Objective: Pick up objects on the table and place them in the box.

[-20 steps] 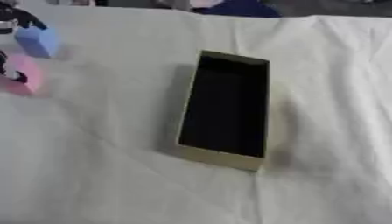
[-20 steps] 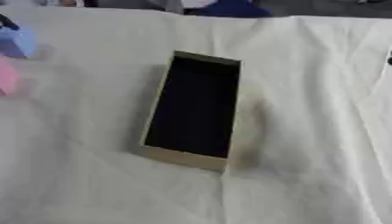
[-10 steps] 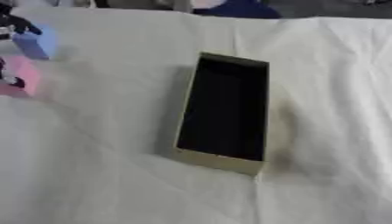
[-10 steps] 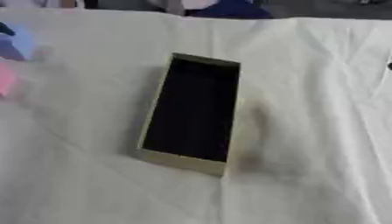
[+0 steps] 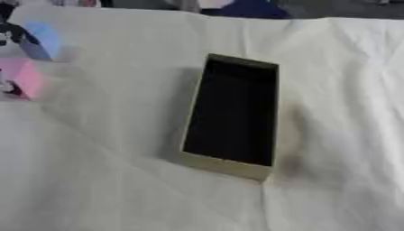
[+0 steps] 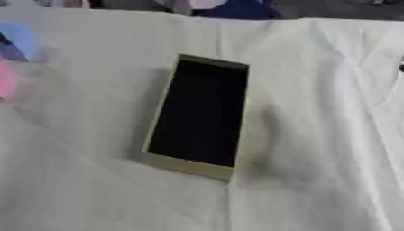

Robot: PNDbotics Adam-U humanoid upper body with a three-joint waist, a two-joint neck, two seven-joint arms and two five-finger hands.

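Left hand [image 5: 9, 34] is open beside the blue block [image 5: 41, 39].

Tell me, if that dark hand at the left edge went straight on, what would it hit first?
Only a dark sliver of the left hand shows, so its heading is unclear. Reaching in from the left, it would likely meet the blue object right beside it first.
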